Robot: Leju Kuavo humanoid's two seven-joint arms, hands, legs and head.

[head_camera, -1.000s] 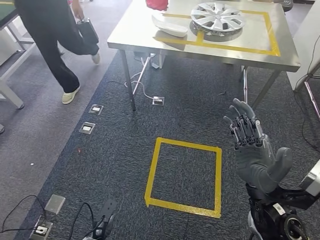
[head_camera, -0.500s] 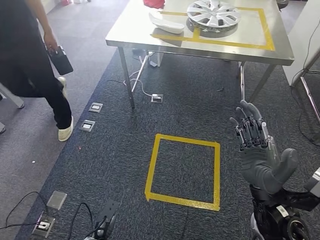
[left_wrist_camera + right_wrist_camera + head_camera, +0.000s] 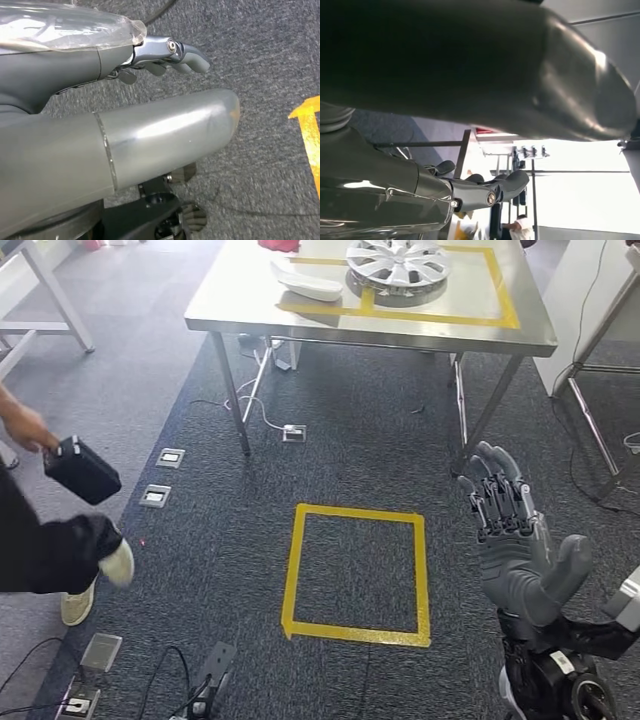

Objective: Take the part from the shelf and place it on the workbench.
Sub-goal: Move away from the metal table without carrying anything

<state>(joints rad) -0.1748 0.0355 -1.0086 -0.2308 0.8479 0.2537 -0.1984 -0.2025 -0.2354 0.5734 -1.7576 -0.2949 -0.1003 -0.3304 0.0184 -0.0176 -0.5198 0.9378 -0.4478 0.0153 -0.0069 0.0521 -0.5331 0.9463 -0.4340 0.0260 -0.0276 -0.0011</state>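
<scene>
the right hand point(image 3: 521, 550) is raised over the carpet with fingers spread, holding nothing. the left hand point(image 3: 113, 115) hangs above the carpet, fingers loosely extended, grasping nothing. on the workbench point(image 3: 226, 295) a white part point(image 3: 306, 282) lies near the front edge, beside a silver wheel cover point(image 3: 396, 260). a person point(image 3: 45, 540) carries a black case point(image 3: 81, 470).

Bare carpet point(image 3: 362, 465) lies open before the workbench point(image 3: 241, 302).
</scene>
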